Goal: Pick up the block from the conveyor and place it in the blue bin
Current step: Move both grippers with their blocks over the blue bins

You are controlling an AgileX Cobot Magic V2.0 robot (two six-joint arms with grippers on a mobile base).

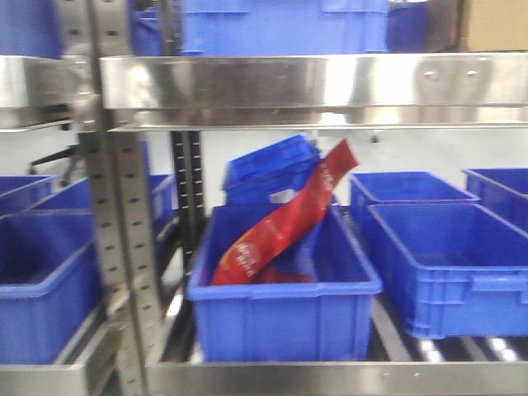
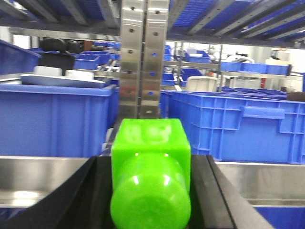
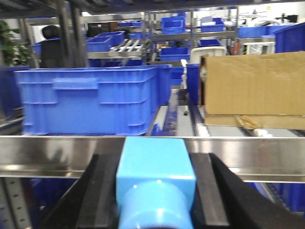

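**Both arms loaded, facing the racks of bins**

From where I stand, each arm has a block in its grip. The left end effector [image 2: 151, 191] is closed on a green block [image 2: 150, 157], a bright cube with a rounded part towards the camera. Its black fingers [image 2: 71, 200] press against the block's two sides. The right end effector [image 3: 155, 191] clamps a light blue block [image 3: 156, 167] of the same shape in the same way, with a dark finger tight on either flank.

Both blocks are up in the air in front of the shelving and touch nothing but the fingers.

Ahead of the green block runs a steel rail [image 2: 43, 179]. Beyond it a perforated steel post [image 2: 144, 57] stands between a left-hand bin [image 2: 52, 119] and a right-hand bin [image 2: 238, 126], both blue.

Past the light blue block there is another steel ledge [image 3: 57, 155]. Behind it are a large blue crate [image 3: 90, 102] to the left and a cardboard box [image 3: 252, 86] to the right.

The front view is rather blurred. It shows the middle blue bin [image 1: 280, 318] on the lower surface with a red packet [image 1: 285, 227] leaning in it. The packet's top end pokes above the back rim. More blue bins sit on either side, and a shiny shelf edge [image 1: 313, 82] crosses above.
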